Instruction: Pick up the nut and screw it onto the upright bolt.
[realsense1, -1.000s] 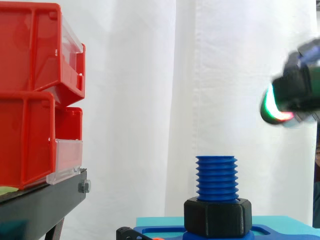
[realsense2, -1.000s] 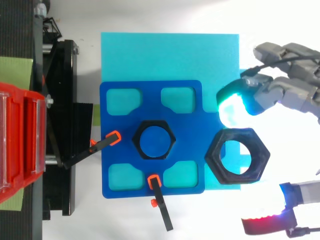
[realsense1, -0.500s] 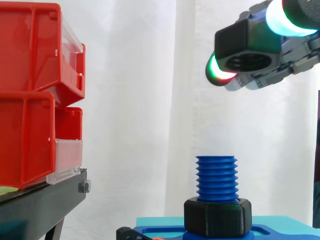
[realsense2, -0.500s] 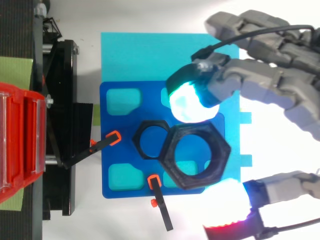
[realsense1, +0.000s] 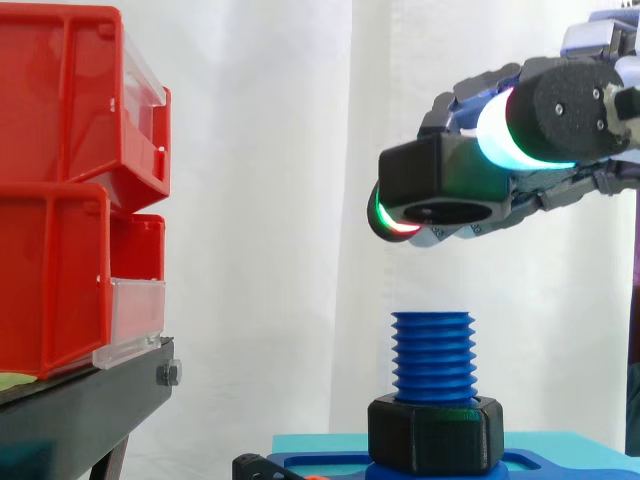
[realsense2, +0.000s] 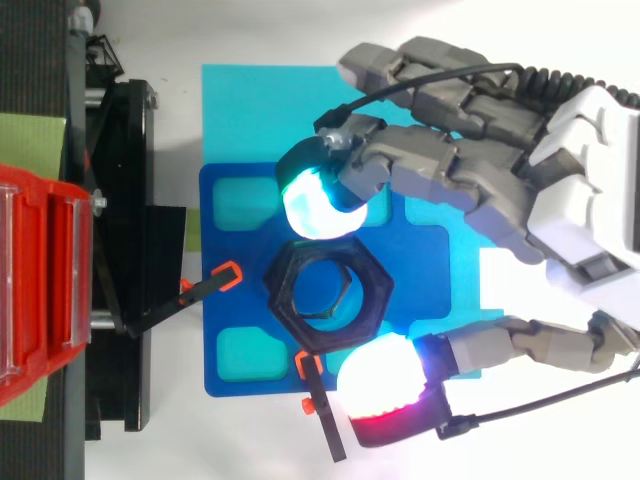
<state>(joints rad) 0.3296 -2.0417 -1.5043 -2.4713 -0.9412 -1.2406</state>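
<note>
Now aligning: I held the nut (realsense1: 440, 185) above the bolt (realsense1: 432, 358), clear of its top thread.
The hand (realsense2: 585, 190) pinched the nut between curled fingers (realsense2: 400, 160) and thumb; from above, its bore sat nearly over the bolt. My judgement: the next move needs centring, a square descent, then turning to catch the thread.

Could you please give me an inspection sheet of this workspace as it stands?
Surface: cyan mat carrying a blue fixture plate.
Job's things: black nut held above the blue bolt, apart from it, slightly tilted; second nut at the bolt's base.
Clutter: two orange-tipped clamps at the plate's edges.
Hand: hand shut on the black nut.
Cables: thin black ones along the hand's fingers.
Surroundings: red bins on a black stand; white curtain.
</note>
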